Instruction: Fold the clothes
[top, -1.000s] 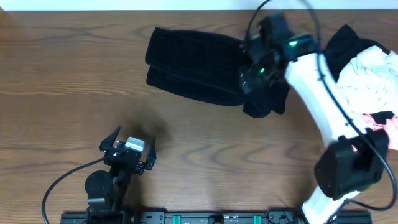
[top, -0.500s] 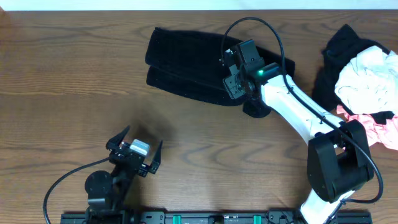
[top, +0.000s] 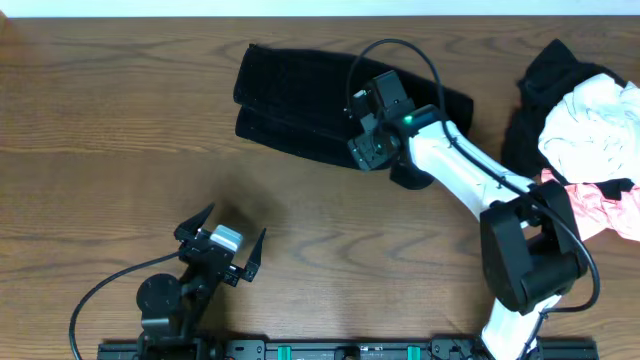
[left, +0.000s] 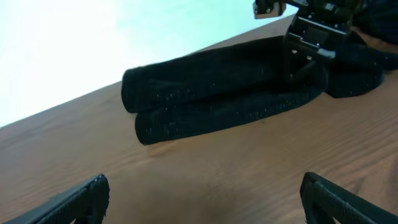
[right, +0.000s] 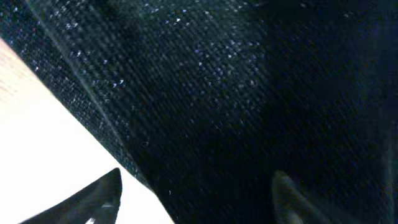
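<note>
A black garment (top: 290, 100), folded into a long band, lies at the back middle of the wooden table; it also shows in the left wrist view (left: 217, 93) and fills the right wrist view (right: 249, 93). My right gripper (top: 365, 150) is open and sits low over the garment's front edge near its right end, one finger on each side of the cloth edge in its wrist view (right: 196, 199). It also shows in the left wrist view (left: 311, 43). My left gripper (top: 225, 238) is open and empty above bare table at the front left (left: 202, 199).
A heap of unfolded clothes (top: 590, 130), white, black and pink, lies at the right edge of the table. The right arm stretches from the front right across to the garment. Bare wood (top: 120, 120) lies left of the garment.
My right gripper has moved left along the garment, from its right end to its front edge. My left gripper has shifted slightly right and stays open.
</note>
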